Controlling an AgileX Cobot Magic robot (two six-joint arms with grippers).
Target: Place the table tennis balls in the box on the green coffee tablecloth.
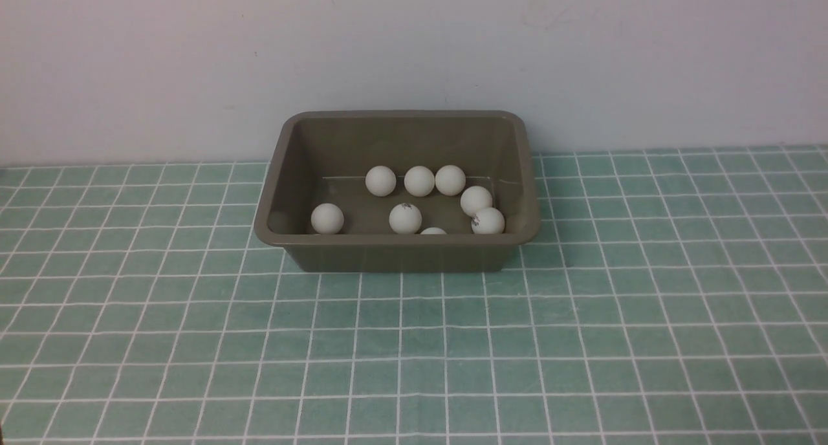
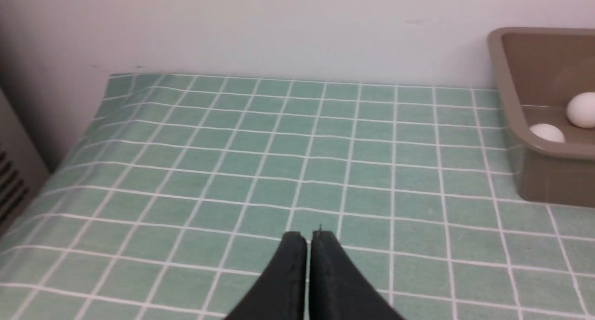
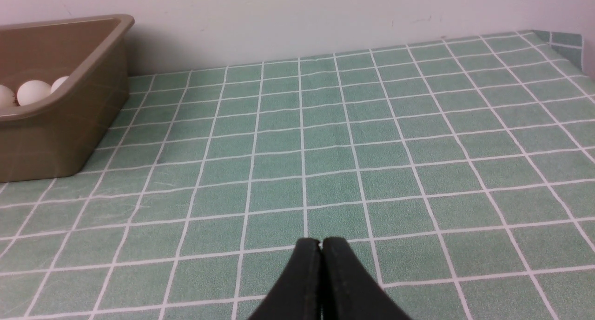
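Note:
The olive-brown box point(image 1: 401, 254) stands on the green coffee tablecloth point(image 1: 414, 354), near the back wall. Several white table tennis balls point(image 1: 419, 181) lie inside it; one point(image 1: 433, 230) is mostly hidden behind the front rim. Neither arm shows in the front view. In the left wrist view my left gripper point(image 2: 309, 238) is shut and empty above bare cloth, with the box point(image 2: 534, 171) and two balls point(image 2: 581, 110) off to one side. My right gripper point(image 3: 321, 244) is also shut and empty over bare cloth, apart from the box point(image 3: 56, 138).
A pale wall point(image 1: 414, 50) rises directly behind the box. In the left wrist view the cloth drops over the table's side edge point(image 2: 69, 148) beside a grey slatted panel point(image 2: 11, 185). A folded cloth corner point(image 3: 565, 43) shows in the right wrist view.

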